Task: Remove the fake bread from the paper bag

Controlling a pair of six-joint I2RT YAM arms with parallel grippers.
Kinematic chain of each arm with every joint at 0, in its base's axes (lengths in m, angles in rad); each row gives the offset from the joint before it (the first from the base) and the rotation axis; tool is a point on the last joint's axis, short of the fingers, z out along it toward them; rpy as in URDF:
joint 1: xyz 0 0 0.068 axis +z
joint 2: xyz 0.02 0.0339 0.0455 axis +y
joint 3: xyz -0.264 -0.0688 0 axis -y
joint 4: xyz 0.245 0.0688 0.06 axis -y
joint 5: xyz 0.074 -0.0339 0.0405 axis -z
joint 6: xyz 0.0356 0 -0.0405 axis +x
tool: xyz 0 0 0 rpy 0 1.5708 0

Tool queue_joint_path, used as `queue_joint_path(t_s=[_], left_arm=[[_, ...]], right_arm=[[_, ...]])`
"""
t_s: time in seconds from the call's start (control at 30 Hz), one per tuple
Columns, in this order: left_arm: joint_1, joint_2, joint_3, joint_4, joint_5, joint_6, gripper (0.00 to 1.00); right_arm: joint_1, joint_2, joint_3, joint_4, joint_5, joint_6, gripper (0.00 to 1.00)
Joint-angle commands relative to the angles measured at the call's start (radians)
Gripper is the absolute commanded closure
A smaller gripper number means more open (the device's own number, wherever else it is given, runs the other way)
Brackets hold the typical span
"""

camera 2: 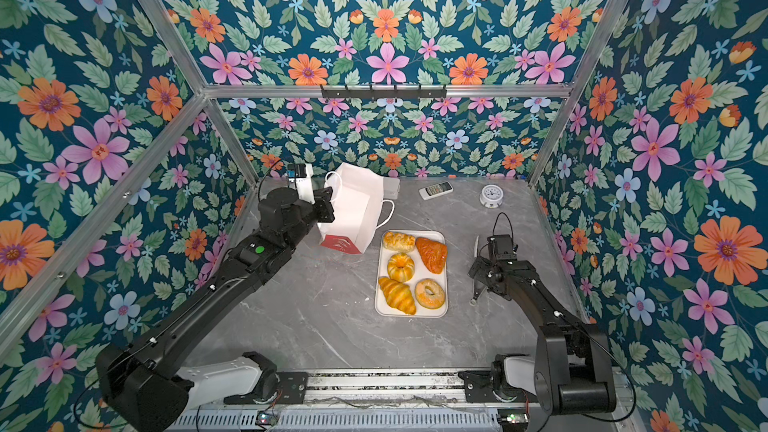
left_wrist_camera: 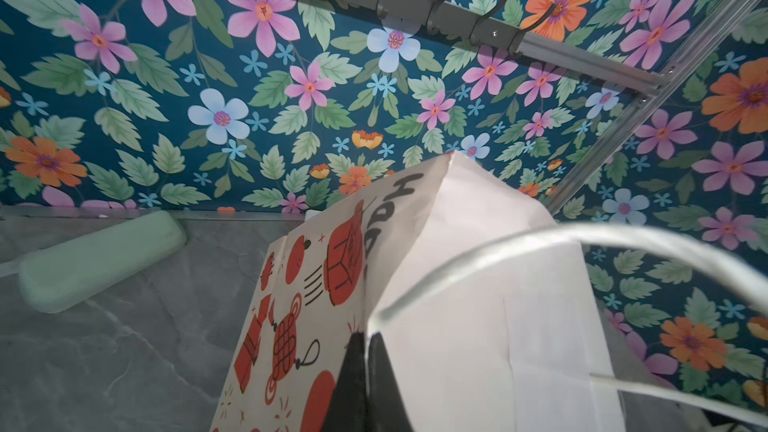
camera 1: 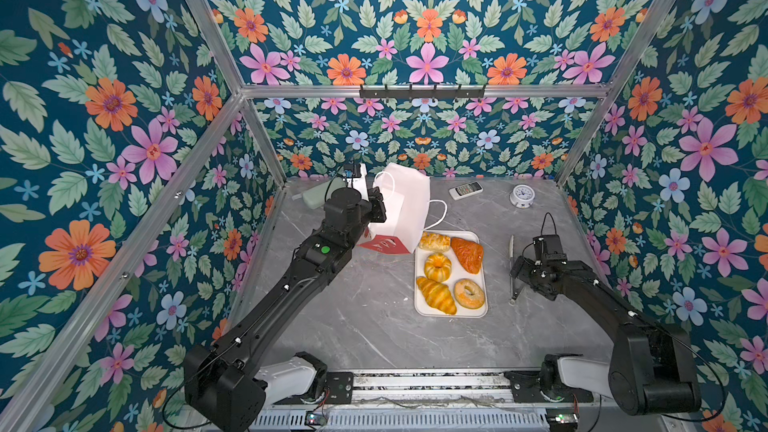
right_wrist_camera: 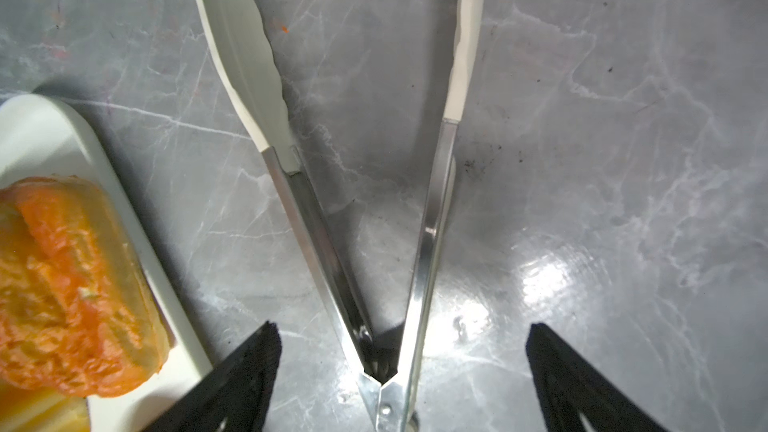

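Observation:
The white paper bag (camera 1: 401,209) (camera 2: 353,209) leans at the back left, its red bottom by the tray. My left gripper (camera 1: 380,201) (left_wrist_camera: 365,338) is shut on the bag's edge (left_wrist_camera: 457,284) below a cord handle. The fake bread lies on the white tray (camera 1: 451,314): croissant (camera 1: 436,295), bagel (camera 1: 469,293), bun (camera 1: 437,266), turnover (camera 1: 468,254) (right_wrist_camera: 70,292) and roll (camera 1: 434,241). To the tray's right, my right gripper (camera 1: 517,272) (right_wrist_camera: 403,326) is open, its fingers wide on either side of metal tongs (right_wrist_camera: 430,226) lying on the table.
A remote (camera 1: 465,190) and a small clock (camera 1: 521,195) sit at the back right. A pale green case (left_wrist_camera: 99,259) lies at the back left behind the bag. A hook rack (camera 1: 422,91) hangs on the rear frame. Floral walls enclose the grey marble table.

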Motion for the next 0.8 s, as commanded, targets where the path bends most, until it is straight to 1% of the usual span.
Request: queue_joint_path(t_s=[0.0, 0.17, 0.33, 0.47, 0.67, 0.77], left_arm=[[-0.003, 0.017, 0.002, 0.002, 0.078, -0.110, 1.00], [-0.008, 0.007, -0.016, -0.030, 0.047, -0.137, 1.00], [-0.002, 0.019, 0.000, -0.100, -0.005, -0.098, 1.00], [0.043, 0.036, 0.014, -0.128, 0.008, -0.079, 0.99], [0.109, 0.069, 0.025, -0.141, 0.053, -0.060, 0.93], [0.132, 0.089, 0.037, -0.140, 0.084, -0.056, 0.92]], right_arm=[[0.001, 0.023, 0.010, 0.025, -0.010, -0.015, 0.06], [0.001, 0.080, 0.030, 0.044, -0.035, -0.017, 0.06], [0.000, 0.123, 0.041, 0.069, -0.063, -0.005, 0.06], [0.001, 0.140, 0.049, 0.077, -0.078, 0.000, 0.06], [0.007, 0.144, 0.050, 0.081, -0.080, -0.006, 0.06], [0.027, 0.151, 0.056, 0.074, -0.062, -0.014, 0.06]])
